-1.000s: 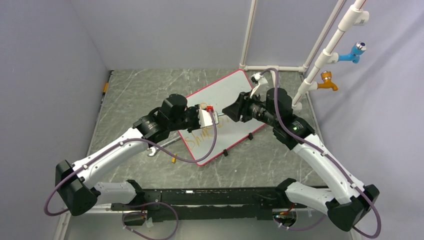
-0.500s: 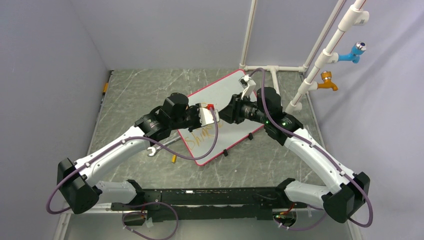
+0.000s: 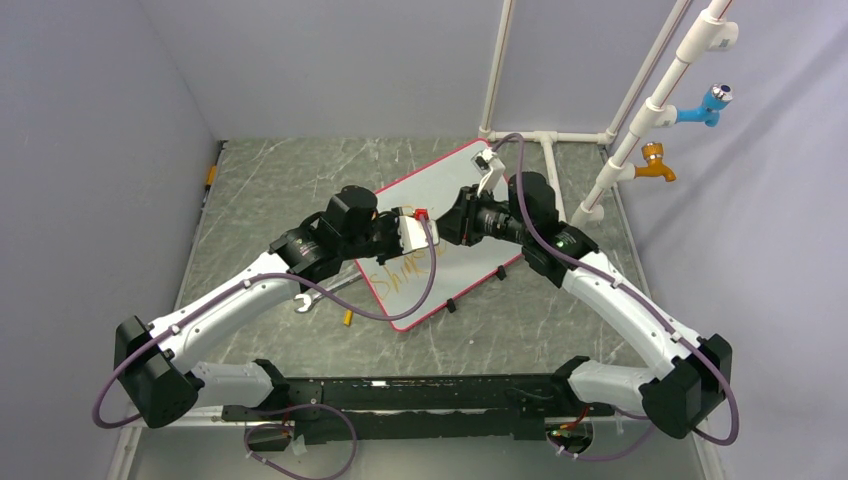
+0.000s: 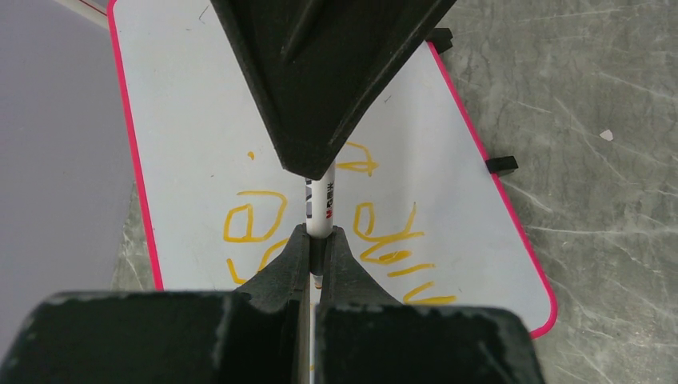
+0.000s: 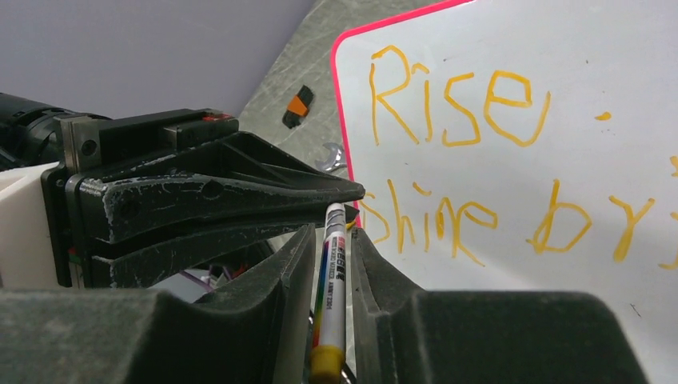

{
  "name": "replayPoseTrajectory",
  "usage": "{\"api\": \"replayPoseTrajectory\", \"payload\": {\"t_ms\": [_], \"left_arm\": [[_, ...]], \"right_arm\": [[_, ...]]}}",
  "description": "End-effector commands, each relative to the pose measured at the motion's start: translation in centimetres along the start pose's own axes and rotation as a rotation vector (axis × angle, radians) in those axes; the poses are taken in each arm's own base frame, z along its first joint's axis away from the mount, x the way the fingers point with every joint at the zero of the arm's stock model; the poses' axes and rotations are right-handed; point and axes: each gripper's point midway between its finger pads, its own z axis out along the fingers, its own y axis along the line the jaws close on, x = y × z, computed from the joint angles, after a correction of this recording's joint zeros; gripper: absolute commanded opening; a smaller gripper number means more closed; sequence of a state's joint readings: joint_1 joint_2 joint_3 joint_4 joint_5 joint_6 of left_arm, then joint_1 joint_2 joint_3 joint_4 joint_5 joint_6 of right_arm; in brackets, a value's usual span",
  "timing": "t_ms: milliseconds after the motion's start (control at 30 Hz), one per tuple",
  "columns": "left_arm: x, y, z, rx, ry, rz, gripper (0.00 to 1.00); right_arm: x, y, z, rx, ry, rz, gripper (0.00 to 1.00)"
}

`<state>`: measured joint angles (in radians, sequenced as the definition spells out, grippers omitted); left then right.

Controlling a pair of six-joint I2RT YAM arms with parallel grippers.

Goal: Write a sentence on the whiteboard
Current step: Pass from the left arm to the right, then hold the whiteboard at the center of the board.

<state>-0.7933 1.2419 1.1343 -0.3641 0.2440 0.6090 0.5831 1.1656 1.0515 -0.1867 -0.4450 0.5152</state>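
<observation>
The whiteboard (image 3: 470, 180) lies tilted on the table, red-rimmed, with the orange sentence (image 3: 395, 275) at its near end. Both grippers meet above it. My left gripper (image 3: 428, 232) is shut on the dark tip end of a white marker (image 4: 321, 210); its jaws (image 4: 320, 236) pinch it. My right gripper (image 3: 450, 228) faces it, fingers either side of the marker barrel (image 5: 332, 288) with thin gaps, so open (image 5: 333, 232). The right wrist view reads "Rise" over "Shine br" (image 5: 460, 144) on the whiteboard (image 5: 560, 64). The left wrist view shows part of the sentence (image 4: 384, 240) on the whiteboard (image 4: 184, 104).
A silver wrench (image 3: 305, 298) and a small orange piece (image 3: 347, 318) lie by the board's near left edge. A white pipe frame (image 3: 640, 120) with a blue tap (image 3: 705, 105) and an orange tap (image 3: 655, 165) stands at the back right. Grey walls close in.
My right arm has moved left toward my left gripper until its fingers came around the marker. My left arm has hardly moved.
</observation>
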Motion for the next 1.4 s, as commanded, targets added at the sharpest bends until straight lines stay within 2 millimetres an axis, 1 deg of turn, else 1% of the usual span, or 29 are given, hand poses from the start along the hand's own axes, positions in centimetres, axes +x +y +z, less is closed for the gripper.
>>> {"api": "replayPoseTrajectory", "payload": {"t_ms": [0, 267, 500, 600, 667, 733, 800, 833, 867, 933, 967, 1000, 1100, 1167, 1233, 1300, 1367], "left_arm": [[-2.4, 1.0, -0.6, -0.015, -0.067, 0.008, 0.00], [-2.2, 1.1, -0.8, -0.020, -0.058, 0.021, 0.00], [-2.1, 0.7, -0.8, -0.012, -0.057, 0.042, 0.00], [-2.0, 0.4, -0.7, -0.010, -0.049, 0.060, 0.00], [-1.9, 0.3, -0.7, -0.007, -0.045, 0.075, 0.00], [-1.8, 0.0, -0.6, -0.002, -0.043, 0.083, 0.00], [-1.7, 0.1, -0.7, -0.007, -0.038, 0.081, 0.00], [-1.8, 0.0, -0.7, -0.008, -0.037, 0.081, 0.07], [-1.7, 0.1, -0.7, -0.011, -0.033, 0.079, 0.19], [-1.6, 0.2, -0.9, -0.018, -0.026, 0.079, 0.50], [-1.5, 0.3, -1.0, -0.027, -0.022, 0.080, 0.63], [-1.3, 0.4, -1.1, -0.035, -0.014, 0.081, 0.71], [-1.1, 0.9, -1.7, -0.067, -0.004, 0.087, 0.84], [-1.1, 1.5, -2.2, -0.086, -0.008, 0.071, 0.90], [-1.2, 2.5, -2.6, -0.108, -0.014, 0.024, 0.93], [-1.3, 3.9, -2.8, -0.122, -0.008, -0.058, 0.95], [-1.4, 5.6, -2.9, -0.114, 0.009, -0.177, 0.94]], "right_arm": [[-0.5, 0.7, 0.5, -0.047, -0.013, 0.001, 0.24], [0.7, 0.5, 0.8, -0.063, 0.034, 0.014, 0.22], [0.9, 0.5, 0.9, -0.063, 0.044, 0.014, 0.20], [1.1, 0.5, 1.1, -0.071, 0.053, 0.021, 0.16], [1.2, 0.4, 1.2, -0.073, 0.057, 0.022, 0.09], [1.5, 0.1, 1.3, -0.063, 0.065, 0.026, 0.00], [1.7, -0.1, 1.3, -0.051, 0.075, 0.027, 0.00], [1.7, -0.3, 1.3, -0.044, 0.071, 0.025, 0.00], [1.7, -0.4, 1.1, -0.035, 0.067, 0.020, 0.00], [1.7, -0.9, 0.8, -0.001, 0.057, 0.008, 0.00], [1.5, -1.3, 0.6, 0.026, 0.049, 0.003, 0.00], [1.4, -1.9, 0.3, 0.060, 0.039, 0.003, 0.00], [0.5, -3.7, -1.3, 0.099, -0.005, 0.045, 0.00], [-0.1, -5.2, -2.6, 0.129, -0.043, 0.075, 0.00], [-0.5, -6.7, -3.9, 0.179, -0.074, 0.081, 0.00], [-0.6, -7.6, -4.9, 0.229, -0.089, 0.064, 0.00], [-0.4, -8.4, -5.5, 0.280, -0.094, 0.045, 0.00]]}}
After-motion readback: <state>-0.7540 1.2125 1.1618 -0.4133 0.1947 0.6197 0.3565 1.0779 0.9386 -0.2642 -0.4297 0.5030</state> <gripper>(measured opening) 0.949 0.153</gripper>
